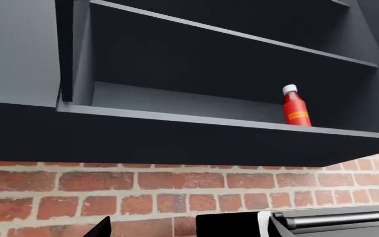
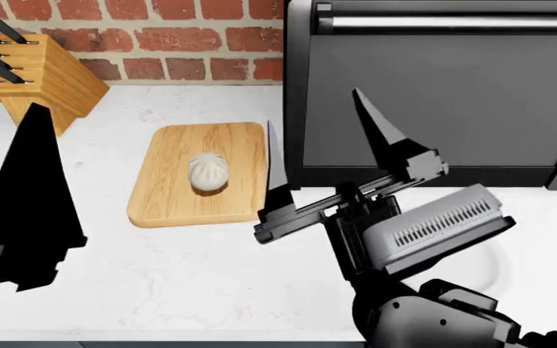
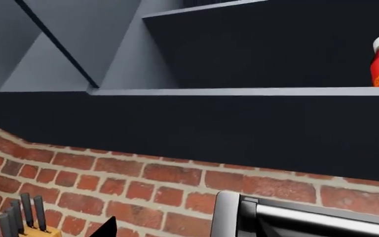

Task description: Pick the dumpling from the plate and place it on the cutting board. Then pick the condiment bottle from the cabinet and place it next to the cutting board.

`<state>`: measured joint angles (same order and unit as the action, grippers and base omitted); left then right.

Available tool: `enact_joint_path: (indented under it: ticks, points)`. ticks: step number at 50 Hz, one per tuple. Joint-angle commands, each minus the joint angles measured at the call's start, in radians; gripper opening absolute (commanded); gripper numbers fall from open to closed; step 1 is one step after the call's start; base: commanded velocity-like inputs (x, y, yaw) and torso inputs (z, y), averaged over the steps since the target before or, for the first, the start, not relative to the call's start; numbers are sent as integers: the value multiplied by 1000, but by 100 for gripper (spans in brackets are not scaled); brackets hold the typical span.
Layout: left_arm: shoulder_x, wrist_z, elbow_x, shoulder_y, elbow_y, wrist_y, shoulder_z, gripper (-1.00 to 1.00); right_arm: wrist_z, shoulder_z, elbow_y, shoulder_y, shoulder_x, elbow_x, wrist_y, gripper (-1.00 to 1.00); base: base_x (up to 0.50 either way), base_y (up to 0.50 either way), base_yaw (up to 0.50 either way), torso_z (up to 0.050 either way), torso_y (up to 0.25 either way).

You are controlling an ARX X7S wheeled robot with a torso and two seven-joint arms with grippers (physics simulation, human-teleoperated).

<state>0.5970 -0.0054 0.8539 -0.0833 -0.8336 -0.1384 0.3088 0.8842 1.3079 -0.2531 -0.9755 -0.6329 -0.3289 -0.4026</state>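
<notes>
On the light wooden cutting board (image 2: 198, 174), lying on the white counter (image 2: 182, 283) between the knife block (image 2: 41, 80) and the black appliance (image 2: 434, 94), sits the dumpling (image 2: 207, 172) — pleats up, nothing touching it. Up in the dark cabinet (image 1: 176, 143), the condiment bottle (image 1: 295, 105) stands upright on the lowest shelf above the brick wall (image 1: 143, 192), with no finger near it. Raised over the counter, the right gripper (image 2: 332, 152) has its two pointed fingers spread well apart and empty, while of the left gripper (image 2: 27, 210) only a dark shape shows — whether it is spread or closed I cannot tell.
</notes>
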Motion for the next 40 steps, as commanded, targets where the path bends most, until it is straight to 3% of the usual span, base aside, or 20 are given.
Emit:
enact_joint_path:
  ticks: [1,17,26,31,40]
  points:
    - [9,-16,8,-26,-6,-17,-20,100,14,-10,8,11,6,21,-6,100,0,0,0,0,0]
    - [8,-11,-1,-33,4,-15,-38,100,-5,-13,17,16,9,8,-31,100,0,-426,0,0,0]
    - [0,-5,-8,-38,23,-10,-49,100,72,-31,-8,20,5,83,47,100,0,0,0,0,0]
    - [-2,-6,-6,-44,31,-10,-54,100,117,-52,17,32,14,170,-10,100,0,0,0,0,0]
    - [1,-9,0,-50,36,-10,-53,100,99,-60,55,44,27,133,-118,100,0,0,0,0,0]
